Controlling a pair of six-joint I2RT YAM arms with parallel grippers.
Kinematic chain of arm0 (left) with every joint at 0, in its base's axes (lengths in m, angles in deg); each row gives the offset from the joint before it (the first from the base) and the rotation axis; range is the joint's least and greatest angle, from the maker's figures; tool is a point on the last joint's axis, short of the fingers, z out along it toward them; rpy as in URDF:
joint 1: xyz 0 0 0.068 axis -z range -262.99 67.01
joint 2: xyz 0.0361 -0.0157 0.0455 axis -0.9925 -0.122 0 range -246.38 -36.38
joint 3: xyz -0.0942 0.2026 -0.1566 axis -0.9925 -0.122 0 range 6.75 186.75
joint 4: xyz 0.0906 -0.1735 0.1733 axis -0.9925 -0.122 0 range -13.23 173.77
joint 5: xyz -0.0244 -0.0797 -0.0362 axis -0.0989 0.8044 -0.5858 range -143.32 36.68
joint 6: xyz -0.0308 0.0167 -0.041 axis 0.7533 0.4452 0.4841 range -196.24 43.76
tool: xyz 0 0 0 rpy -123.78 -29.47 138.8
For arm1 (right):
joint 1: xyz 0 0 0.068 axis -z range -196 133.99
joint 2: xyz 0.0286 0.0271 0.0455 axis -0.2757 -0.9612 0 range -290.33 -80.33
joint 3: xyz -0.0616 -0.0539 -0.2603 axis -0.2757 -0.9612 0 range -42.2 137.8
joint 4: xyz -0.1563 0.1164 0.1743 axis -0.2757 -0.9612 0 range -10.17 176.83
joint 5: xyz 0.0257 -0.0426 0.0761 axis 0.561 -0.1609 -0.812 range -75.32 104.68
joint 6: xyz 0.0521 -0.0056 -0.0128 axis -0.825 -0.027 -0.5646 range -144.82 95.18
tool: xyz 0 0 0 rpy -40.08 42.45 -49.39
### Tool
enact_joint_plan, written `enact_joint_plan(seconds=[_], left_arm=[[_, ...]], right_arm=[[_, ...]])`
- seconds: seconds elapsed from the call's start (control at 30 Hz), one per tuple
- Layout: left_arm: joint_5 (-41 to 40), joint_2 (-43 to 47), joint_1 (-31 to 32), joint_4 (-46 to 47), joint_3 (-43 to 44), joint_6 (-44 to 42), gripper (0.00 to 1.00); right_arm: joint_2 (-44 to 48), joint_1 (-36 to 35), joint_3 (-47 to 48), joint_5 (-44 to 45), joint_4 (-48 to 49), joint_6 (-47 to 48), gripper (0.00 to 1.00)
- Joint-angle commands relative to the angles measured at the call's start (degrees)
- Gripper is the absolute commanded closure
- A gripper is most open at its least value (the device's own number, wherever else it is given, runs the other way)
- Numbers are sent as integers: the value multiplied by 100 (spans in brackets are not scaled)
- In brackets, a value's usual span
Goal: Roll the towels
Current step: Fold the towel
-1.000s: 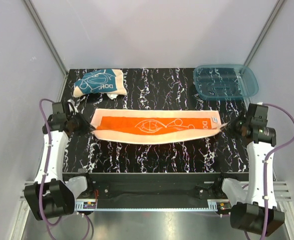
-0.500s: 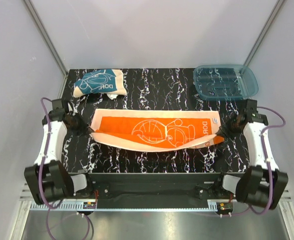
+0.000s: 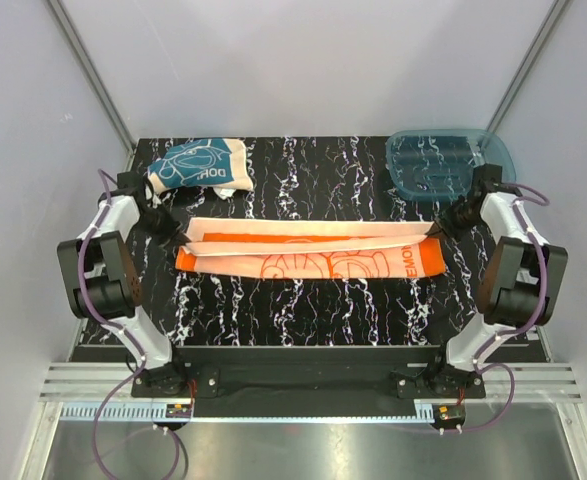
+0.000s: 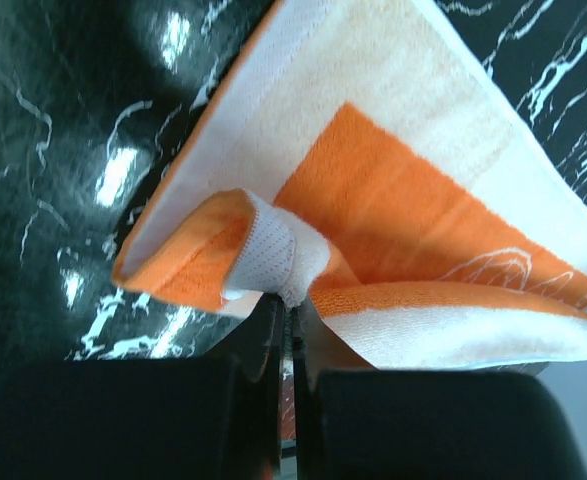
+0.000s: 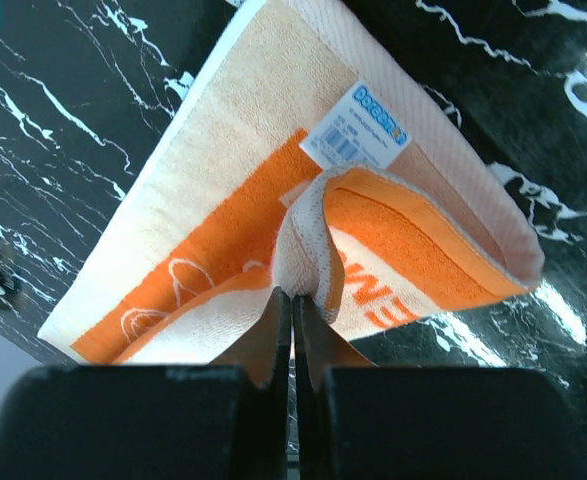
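The orange towel (image 3: 313, 252) lies across the middle of the black marbled table (image 3: 303, 310), partly folded lengthwise with its cream back on top, short of the far edge. My left gripper (image 3: 169, 232) is shut on the towel's left corner (image 4: 273, 262). My right gripper (image 3: 441, 227) is shut on the towel's right corner (image 5: 308, 250), near a white label (image 5: 358, 138). The dark teal towel (image 3: 195, 166) lies crumpled at the far left of the table, beyond my left gripper.
A translucent blue plastic tray (image 3: 451, 160) stands at the far right corner, just behind my right gripper. White walls close in the table on three sides. The arm bases sit at the near edge.
Both grippers moved away from me, carrying the near long edge of the orange towel toward the far edge, still held up. The towel went from a lifted strip to a partly folded band.
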Motion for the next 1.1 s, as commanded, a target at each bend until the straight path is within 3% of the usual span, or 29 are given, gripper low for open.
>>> enact_joint_plan(seconds=[0.0, 0.5, 0.53, 0.57, 0.63, 0.67, 0.77, 0.8, 0.83, 1.07], left_arm=[[133, -297, -24, 169, 475, 59, 100], [186, -1580, 73, 28, 1608, 305, 99], [177, -1659, 82, 2, 1792, 331, 96], [203, -1834, 90, -16, 1898, 349, 82], [300, -2028, 90, -120, 2135, 402, 73], [439, -2159, 90, -147, 2310, 419, 59], [651, -2135, 82, -25, 2409, 569, 29], [678, -2091, 90, 19, 2409, 639, 10], [722, -1977, 82, 98, 2418, 657, 1], [196, -976, -41, 380, 1953, 648, 1]], right_arm=[[-276, 19, 451, -163, 191, 120, 100], [-1330, 19, 1313, -198, 156, 24, 97], [-1453, 19, 1365, -189, 147, -11, 80], [-1515, 19, 1470, -232, 155, -38, 65], [-1682, 19, 1568, -329, 182, -125, 45], [-1717, 19, 1646, -417, 182, -152, 26], [-1797, 28, 1901, -409, 138, -196, 10], [-1788, 28, 1963, -391, 51, -196, 9], [-1762, 37, 2025, -304, -2, -179, 9], [-1218, 186, 1886, 188, -213, 102, 7]])
